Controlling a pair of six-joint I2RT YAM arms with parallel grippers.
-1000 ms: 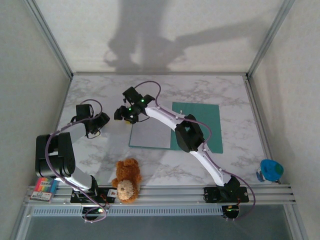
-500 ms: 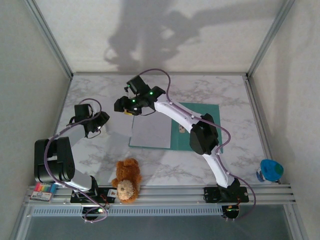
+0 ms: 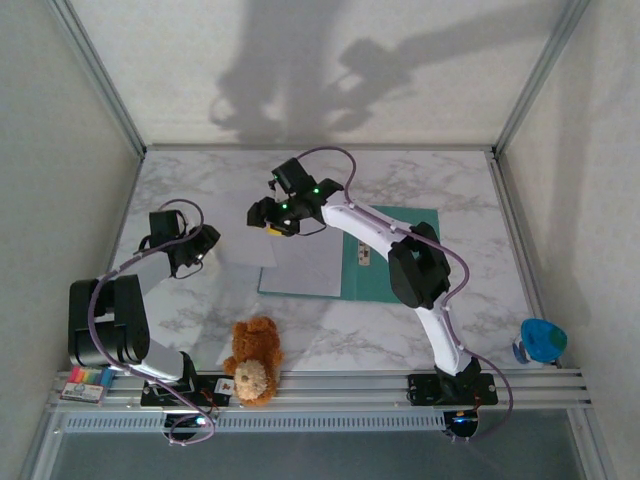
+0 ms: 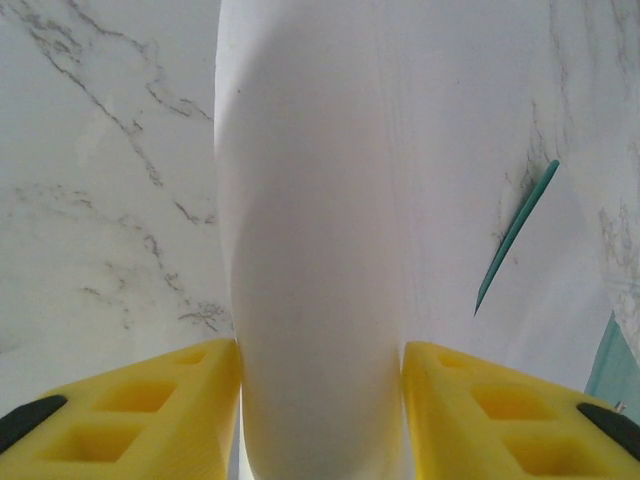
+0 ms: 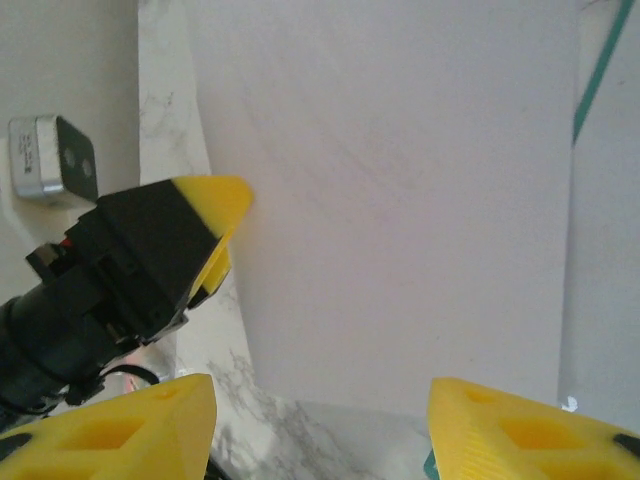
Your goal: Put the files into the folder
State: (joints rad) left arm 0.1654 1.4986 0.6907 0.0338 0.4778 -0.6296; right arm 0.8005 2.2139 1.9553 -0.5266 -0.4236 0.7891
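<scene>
Right gripper [image 3: 264, 220] farther right; files [image 4: 310, 250] bowed inside left gripper [image 4: 320, 400].

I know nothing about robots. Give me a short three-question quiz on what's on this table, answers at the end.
1. True or false: the teddy bear lies on the green folder.
2. What sits between the fingers of the left gripper? A) a paper sheet B) a cup C) a pen
3. Fill in: the ___ gripper hangs open over that sheet.
Key: 1 false, it sits apart from it; 2 A; 3 right gripper.
</scene>
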